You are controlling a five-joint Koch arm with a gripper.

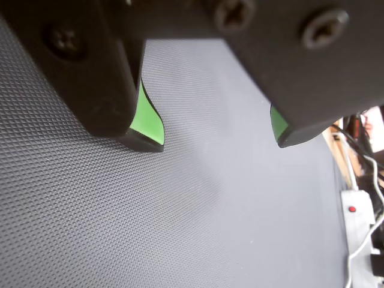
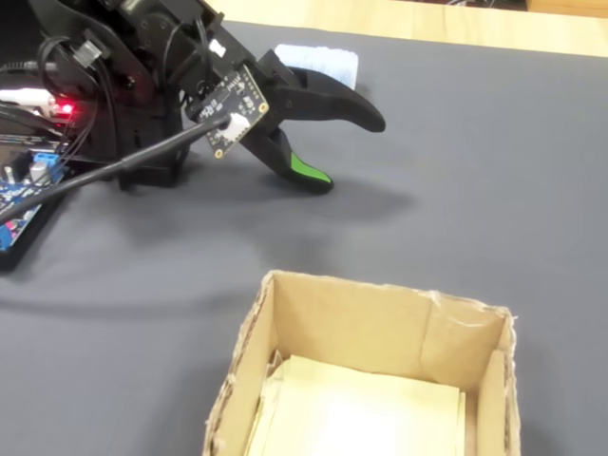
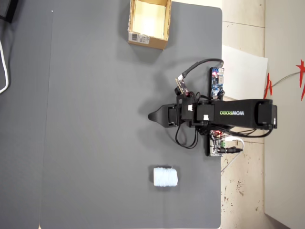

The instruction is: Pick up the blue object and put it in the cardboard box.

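The blue object (image 3: pixel 165 176) is a small pale blue ribbed block lying on the grey mat; in the fixed view the blue object (image 2: pixel 323 62) shows behind the arm. The cardboard box (image 3: pixel 147 43) stands at the mat's top edge in the overhead view, with a barcode label on its side. In the fixed view the cardboard box (image 2: pixel 380 290) is nearest the camera, its pale inside showing. My gripper (image 1: pixel 216 141) is open over bare mat, with nothing between the green pads (image 1: pixel 150 123). The gripper (image 2: pixel 347 152) hovers low, and overhead the gripper (image 3: pixel 152 116) sits between box and block, touching neither.
A blue circuit board (image 3: pixel 217 81) with wires lies beside the arm's base (image 3: pixel 238 113) at the mat's right edge. A black cable (image 2: pixel 114 169) trails from the wrist. A white power strip (image 1: pixel 355 217) lies off the mat.
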